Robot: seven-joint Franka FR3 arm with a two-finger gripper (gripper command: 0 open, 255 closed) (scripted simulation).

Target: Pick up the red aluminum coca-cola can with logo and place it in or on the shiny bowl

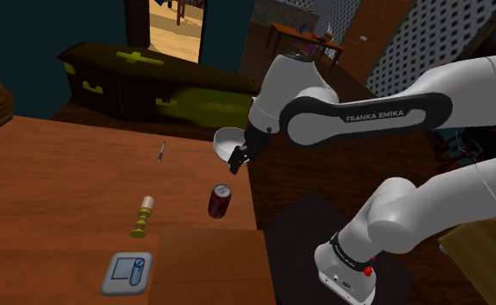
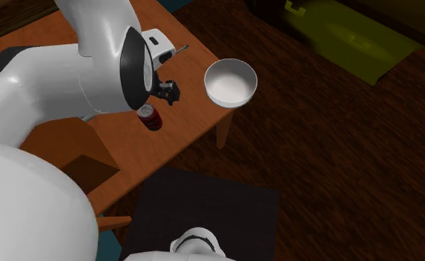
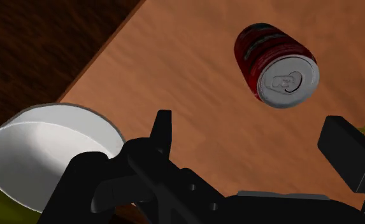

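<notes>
A red can (image 1: 219,200) with a silver top stands upright on the wooden table (image 1: 64,173), close to the table's edge nearest the stand. It is seen from above as the can (image 3: 275,63) in the wrist view and as the can (image 2: 150,117) in the second exterior view. The white bowl (image 1: 228,139) sits at the table's corner, also seen as the bowl (image 2: 231,81) and the bowl (image 3: 41,153). My gripper (image 1: 238,157) hangs above the table between bowl and can, open and holding nothing. In the wrist view the gripper (image 3: 257,143) has its fingers wide apart.
A brass candlestick (image 1: 142,217), a thin pen (image 1: 161,152) and a grey-blue flat device (image 1: 129,272) lie on the table. A raised wooden board (image 1: 207,260) sits at the near edge. A dark coffin (image 1: 151,82) stands behind the table.
</notes>
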